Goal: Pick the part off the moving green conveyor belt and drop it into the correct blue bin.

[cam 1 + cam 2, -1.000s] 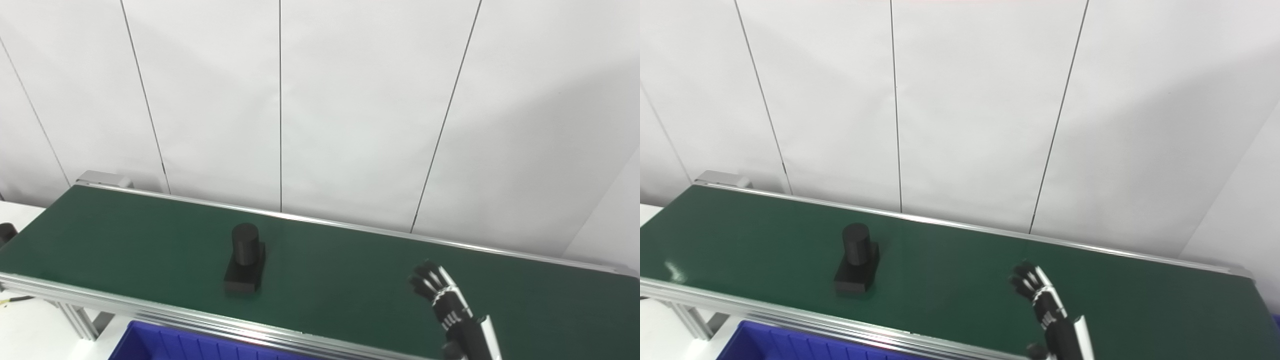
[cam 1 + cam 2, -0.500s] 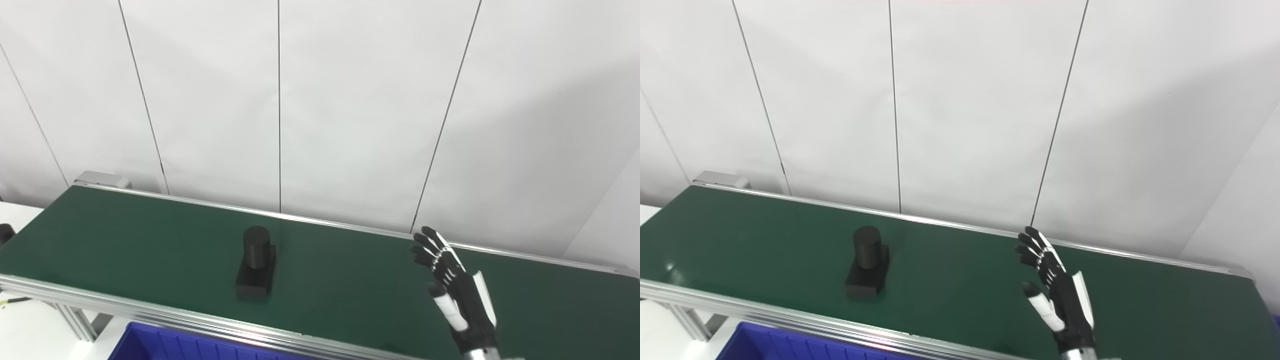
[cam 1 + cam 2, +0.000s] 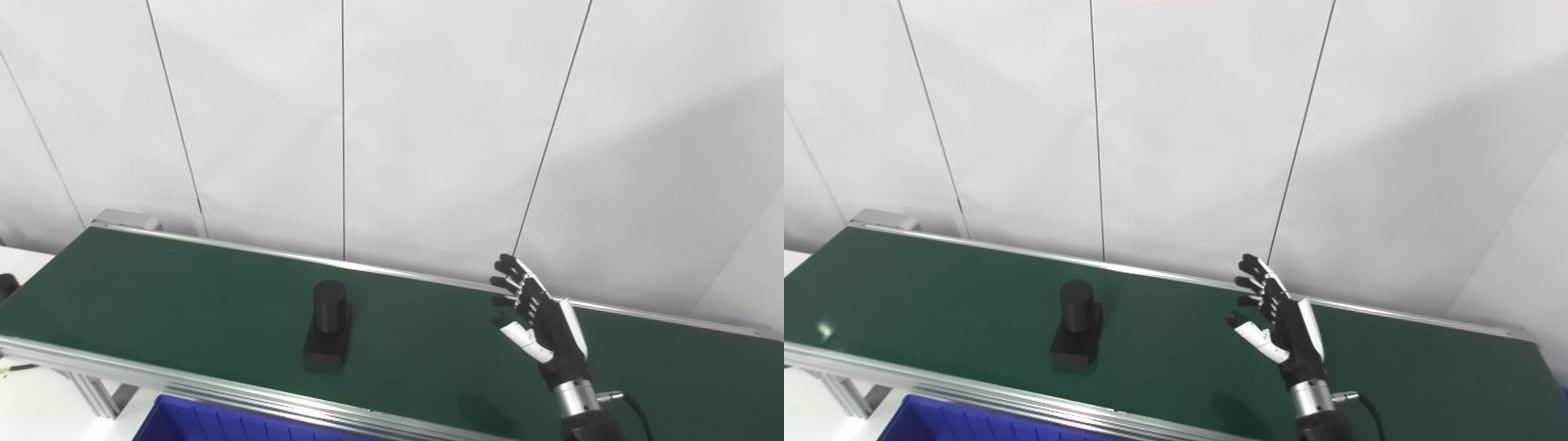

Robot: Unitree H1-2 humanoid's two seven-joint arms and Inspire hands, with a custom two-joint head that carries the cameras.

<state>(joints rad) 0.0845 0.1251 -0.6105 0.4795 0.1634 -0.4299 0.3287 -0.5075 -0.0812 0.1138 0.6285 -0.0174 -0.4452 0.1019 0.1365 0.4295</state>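
A black part [image 3: 328, 328], an upright cylinder on a flat rectangular base, stands on the green conveyor belt [image 3: 153, 294] about midway between its front and back edges, left of centre. My right hand [image 3: 539, 321] is raised above the belt to the right of the part, well apart from it. It is open, fingers spread and pointing up, palm turned toward the part, and it holds nothing. It also shows in the right eye view [image 3: 1280, 324]. My left hand is not in view.
A blue bin [image 3: 202, 422] shows at the bottom edge, just in front of the belt's metal side rail [image 3: 184, 383]. A white panelled wall stands right behind the belt. A white table surface [image 3: 24, 392] lies at the lower left.
The part has ridden the belt to the right. My right hand has risen from low at the front edge, moved up and slightly left, and spread its fingers.
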